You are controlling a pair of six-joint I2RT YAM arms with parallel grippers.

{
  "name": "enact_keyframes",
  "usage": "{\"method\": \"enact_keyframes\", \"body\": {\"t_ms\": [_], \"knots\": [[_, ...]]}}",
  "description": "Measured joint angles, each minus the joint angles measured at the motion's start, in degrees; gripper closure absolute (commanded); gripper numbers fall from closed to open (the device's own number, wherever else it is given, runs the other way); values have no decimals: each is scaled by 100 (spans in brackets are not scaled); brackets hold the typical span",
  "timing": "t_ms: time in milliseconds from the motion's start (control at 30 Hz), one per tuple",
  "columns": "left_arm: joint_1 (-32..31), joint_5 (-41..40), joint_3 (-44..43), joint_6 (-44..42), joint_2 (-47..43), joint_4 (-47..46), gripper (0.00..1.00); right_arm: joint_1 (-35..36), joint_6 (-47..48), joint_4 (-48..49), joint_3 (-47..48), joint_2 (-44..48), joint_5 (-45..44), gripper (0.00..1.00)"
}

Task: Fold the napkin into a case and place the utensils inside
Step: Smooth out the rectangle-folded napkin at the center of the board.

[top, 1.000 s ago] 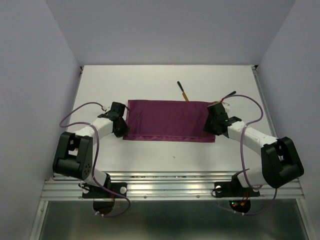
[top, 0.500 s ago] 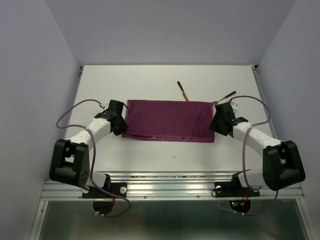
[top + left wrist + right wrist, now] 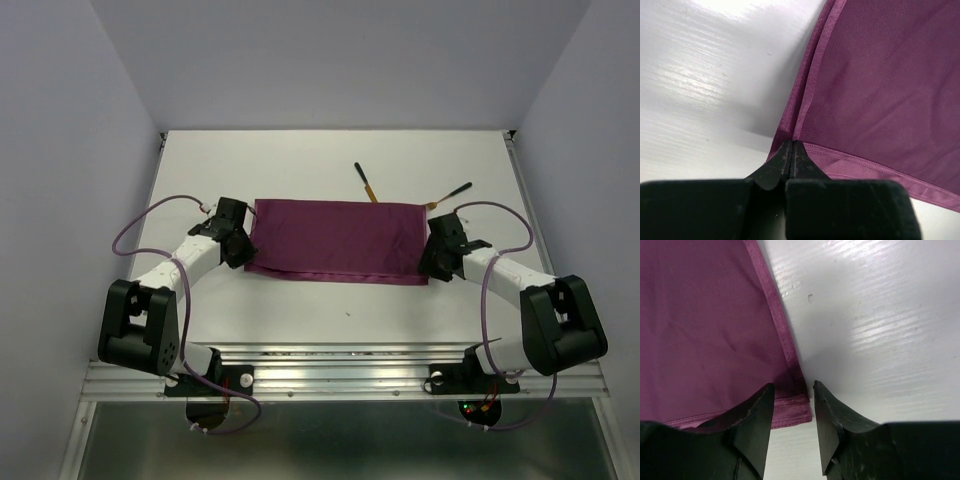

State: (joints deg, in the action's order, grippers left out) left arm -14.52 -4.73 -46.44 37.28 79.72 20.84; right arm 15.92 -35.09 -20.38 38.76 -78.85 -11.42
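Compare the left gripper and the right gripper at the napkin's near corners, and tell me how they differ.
The left gripper is shut, pinching the napkin at its near left corner. The right gripper is open and grips nothing. The cloth at the left gripper looks slightly lifted, while at the right gripper the near right corner lies flat in the gap between the fingers. Both sit low at a near corner of the napkin.
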Motion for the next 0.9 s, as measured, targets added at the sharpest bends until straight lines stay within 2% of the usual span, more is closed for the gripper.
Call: {"method": "enact_keyframes", "body": {"t_ms": [33, 333, 900], "knots": [[0, 9, 0, -4, 0, -2, 88, 0, -2, -7, -46, -26, 17, 57], [-2, 85, 0, -70, 63, -138, 77, 0, -2, 48, -63, -24, 50, 57], [-28, 120, 0, -81, 529, -442, 75, 0, 2, 52, -61, -28, 50, 56]]}}
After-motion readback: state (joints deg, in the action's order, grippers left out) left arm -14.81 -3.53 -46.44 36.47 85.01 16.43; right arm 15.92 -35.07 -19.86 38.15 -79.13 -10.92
